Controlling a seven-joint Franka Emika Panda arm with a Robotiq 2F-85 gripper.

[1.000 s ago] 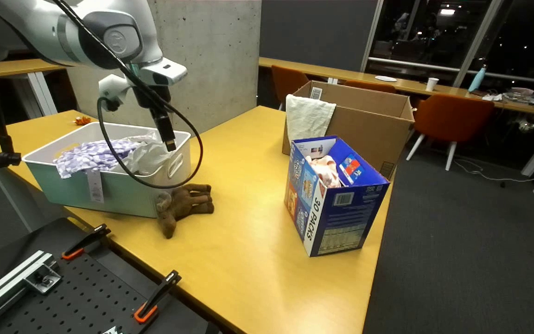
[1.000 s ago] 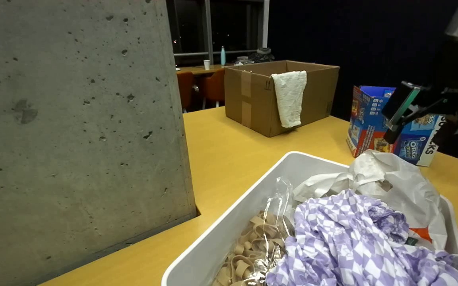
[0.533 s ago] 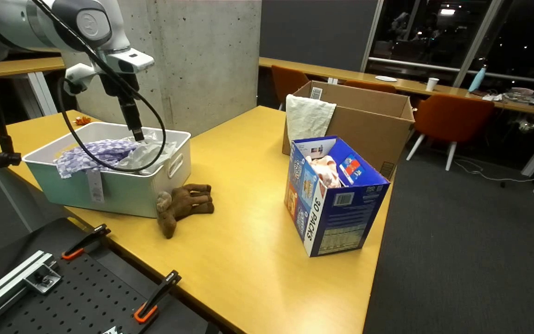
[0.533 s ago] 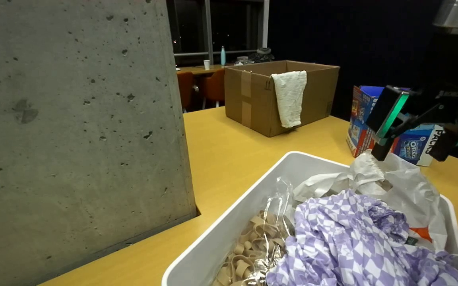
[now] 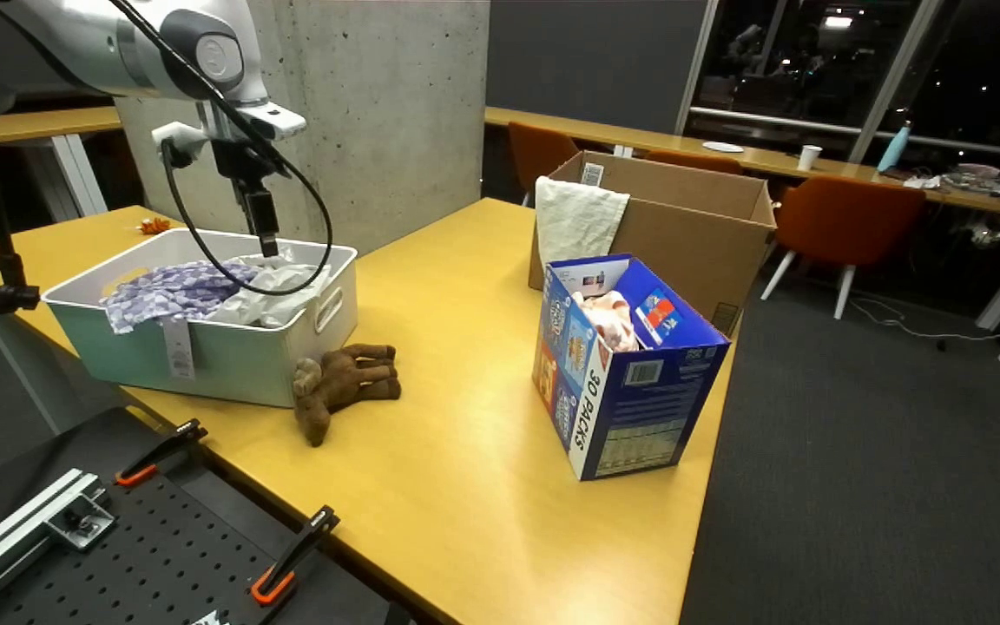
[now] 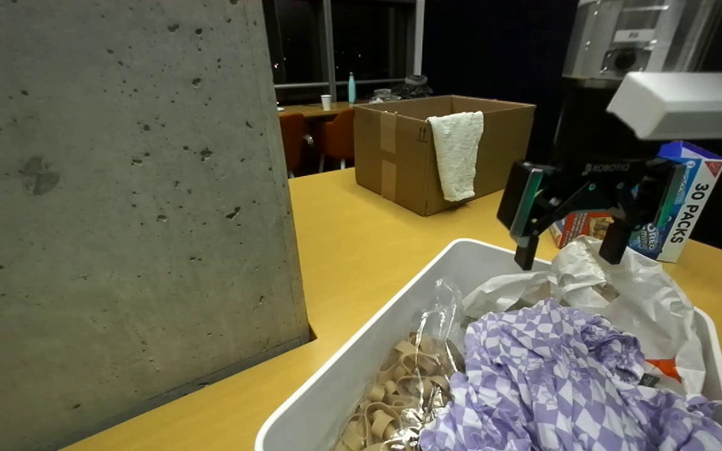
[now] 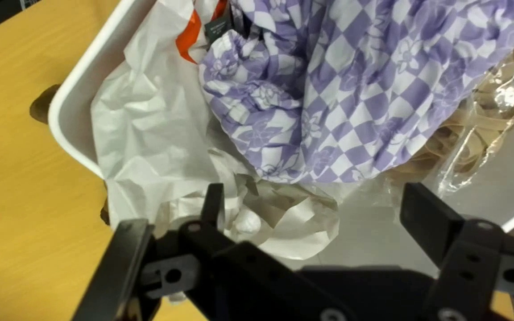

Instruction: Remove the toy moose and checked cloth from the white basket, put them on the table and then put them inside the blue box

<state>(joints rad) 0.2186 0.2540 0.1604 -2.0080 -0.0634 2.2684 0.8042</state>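
The toy moose lies on its side on the table, against the white basket, whose outside looks pale green. Bunched up in that basket is the checked cloth, partly over its near rim. My gripper points down above the basket, fingers wide apart and nothing between them. In the wrist view the cloth is just ahead of the fingertips, apart from them. The blue box stands upright and open-topped on the table, with a pinkish-white cloth inside.
A crumpled white bag and a clear bag of beige strips share the basket. A cardboard box with a white towel over its edge stands behind the blue box. A concrete pillar rises beside the basket.
My gripper has moved from the basket's end inward over the white bag and has turned, so both fingers now show in an exterior view. Moose, cloth and boxes have stayed put.
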